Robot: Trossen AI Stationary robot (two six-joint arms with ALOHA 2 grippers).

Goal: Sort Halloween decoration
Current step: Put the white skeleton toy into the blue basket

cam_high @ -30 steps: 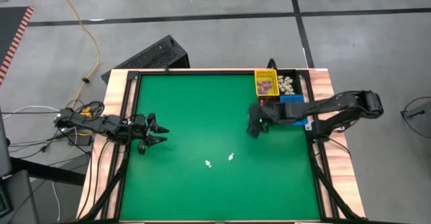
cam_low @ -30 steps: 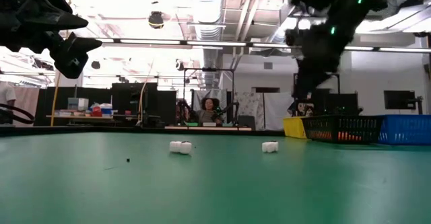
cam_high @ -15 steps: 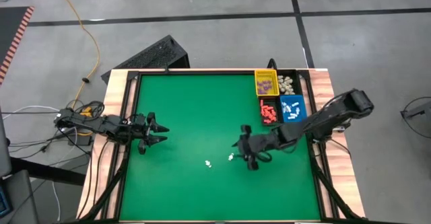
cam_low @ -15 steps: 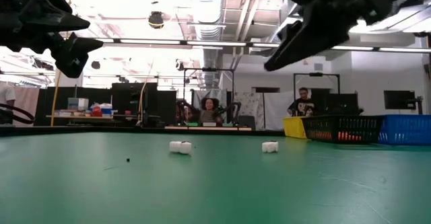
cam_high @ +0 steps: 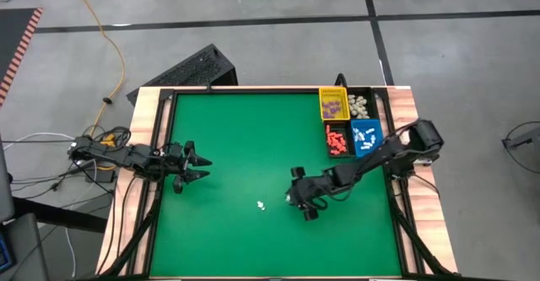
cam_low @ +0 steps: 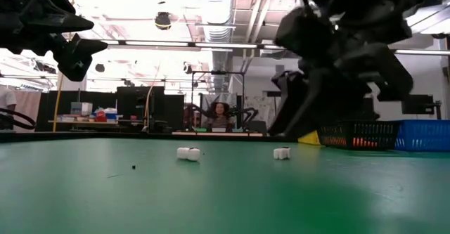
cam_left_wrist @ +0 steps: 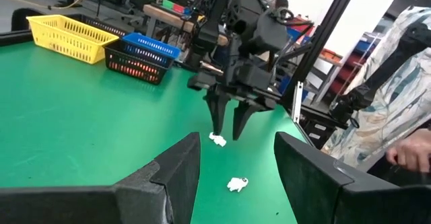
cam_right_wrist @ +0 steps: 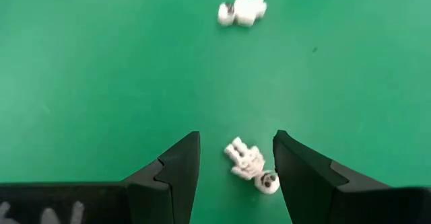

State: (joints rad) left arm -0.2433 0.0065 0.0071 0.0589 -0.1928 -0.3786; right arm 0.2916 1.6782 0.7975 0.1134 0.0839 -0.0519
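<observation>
Now right jaws [cam_right_wrist: 236, 177] spread open, hovering over white skeleton trinket [cam_right_wrist: 250, 165] lying flat on green desk [cam_high: 236, 146]; second white trinket [cam_right_wrist: 242, 10] near. Likely light, rigid, slippery plastic; pinch across torso. Left jaws [cam_high: 196, 164] open, idle at desk's left edge.

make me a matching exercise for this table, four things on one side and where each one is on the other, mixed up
Things:
1. right claw
2. left claw
3. purple trinkets
4. red trinkets

Places:
a. in the yellow bin
b. at the table's left edge, open and idle
c. in the black bin beside the blue bin
d. over a white trinket, open around it

Pairs: 1-d, 2-b, 3-a, 4-c
</observation>
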